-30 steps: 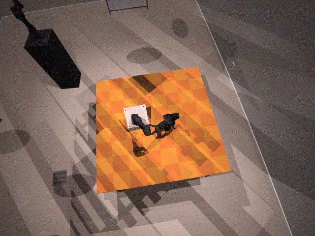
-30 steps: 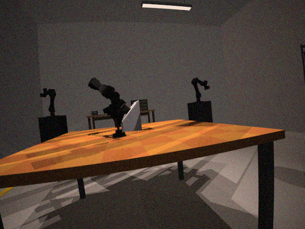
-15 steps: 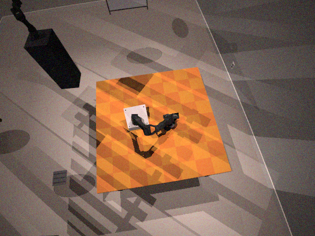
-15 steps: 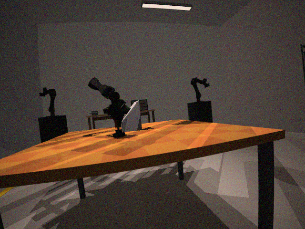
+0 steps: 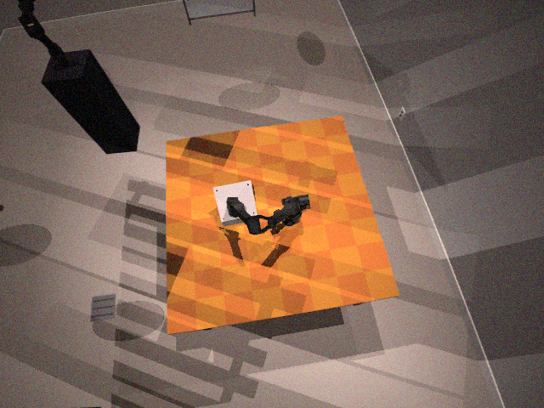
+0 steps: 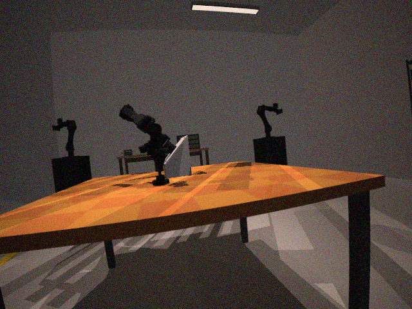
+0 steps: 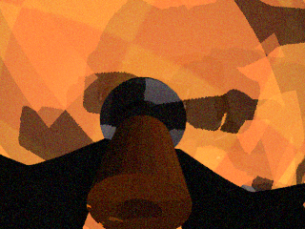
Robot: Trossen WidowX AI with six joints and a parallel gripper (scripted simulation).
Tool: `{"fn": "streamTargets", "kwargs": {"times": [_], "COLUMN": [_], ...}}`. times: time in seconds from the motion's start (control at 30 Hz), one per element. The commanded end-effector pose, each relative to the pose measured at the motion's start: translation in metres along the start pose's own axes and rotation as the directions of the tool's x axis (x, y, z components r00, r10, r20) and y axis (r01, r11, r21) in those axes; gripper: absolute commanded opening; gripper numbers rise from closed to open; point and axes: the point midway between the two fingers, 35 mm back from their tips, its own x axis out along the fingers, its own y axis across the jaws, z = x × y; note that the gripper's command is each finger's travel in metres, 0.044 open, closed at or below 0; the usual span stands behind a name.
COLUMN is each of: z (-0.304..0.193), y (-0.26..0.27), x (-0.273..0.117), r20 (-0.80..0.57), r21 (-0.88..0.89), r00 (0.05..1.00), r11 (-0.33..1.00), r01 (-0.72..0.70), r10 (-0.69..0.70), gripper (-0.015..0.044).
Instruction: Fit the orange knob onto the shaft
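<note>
Maybe the black fingers pinch the orange knob's [image 7: 143, 153] sides to turn it. The round stand [image 7: 159, 89] looks near, ready for it.

My robot arm [image 5: 256, 223] reaches above an orange checkered desk [image 5: 351, 263], its base end over a white square plate [image 5: 241, 190]. Relative to that plate, I see the arm's hand [image 5: 306, 201] to the right, a tall black block [image 5: 94, 103] on the floor to the upper left, and a slatted grey panel [image 5: 103, 308] to the lower left.
</note>
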Motion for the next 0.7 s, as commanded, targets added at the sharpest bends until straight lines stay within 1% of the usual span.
{"fn": "streamTargets", "kwargs": {"times": [0.0, 0.67], "z": [0.0012, -0.0006], "y": [-0.0003, 0.0002], "x": [-0.0001, 0.0031], "r20": [0.002, 0.002], "r21": [0.068, 0.068], "r00": [1.0, 1.0], "r11": [0.998, 0.998], "r01": [-0.002, -0.002], "r10": [0.002, 0.002], "gripper": [0.0, 0.0]}}
